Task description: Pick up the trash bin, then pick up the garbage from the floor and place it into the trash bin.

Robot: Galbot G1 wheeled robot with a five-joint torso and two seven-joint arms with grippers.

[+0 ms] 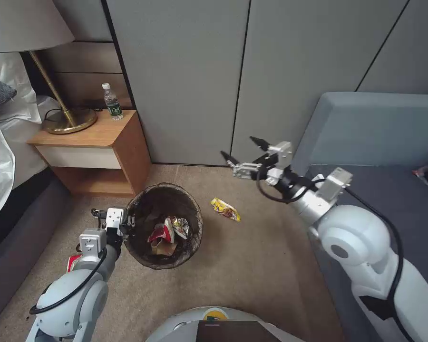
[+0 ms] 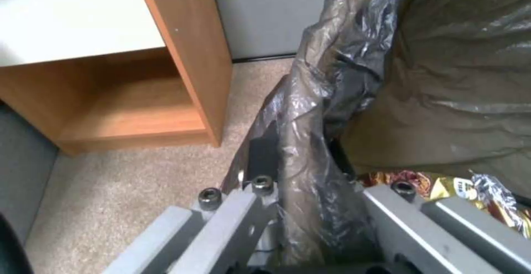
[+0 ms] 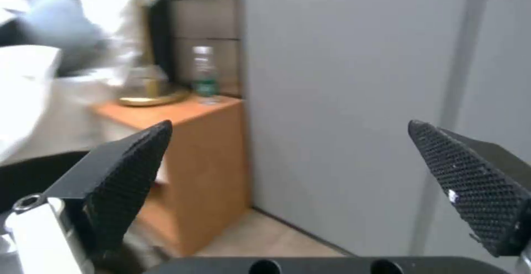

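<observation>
Clamping the upright trash bin (image 1: 164,227) rim, left jaws; right jaws wide, empty.

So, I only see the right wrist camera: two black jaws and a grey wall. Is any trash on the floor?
Observer: Yes, one yellow snack wrapper lies on the carpet, between the trash bin and the sofa.
Operator: What's holding the bin?
Observer: The left gripper, clamped on its bagged rim, one jaw inside and one outside.
Operator: Is anything in it?
Observer: A red-and-white carton and some wrappers.
Operator: Where's my gripper?
Observer: The right gripper hangs open above the carpet, beyond the wrapper.
</observation>
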